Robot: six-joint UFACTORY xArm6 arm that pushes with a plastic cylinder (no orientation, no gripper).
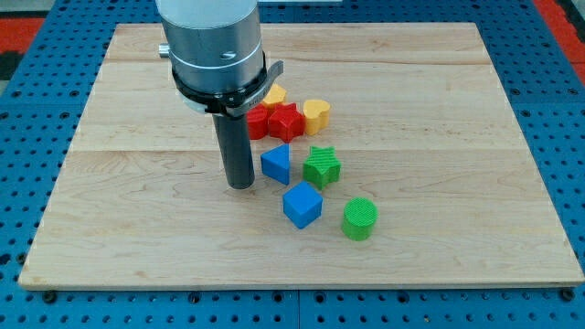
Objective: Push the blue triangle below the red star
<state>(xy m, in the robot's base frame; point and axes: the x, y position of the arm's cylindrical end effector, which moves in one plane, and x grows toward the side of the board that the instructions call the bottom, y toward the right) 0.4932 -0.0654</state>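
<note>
The blue triangle (276,164) lies near the board's middle, just below the red star (285,122). My tip (240,185) rests on the board just to the left of the blue triangle, with a small gap or light contact; I cannot tell which. The rod rises from there to the arm's grey cylinder at the view's top.
A second red block (257,122) sits left of the red star, partly behind the rod. A yellow block (275,94), a yellow heart (316,114), a green star (322,167), a blue cube (302,204) and a green cylinder (359,218) lie around them on the wooden board (439,137).
</note>
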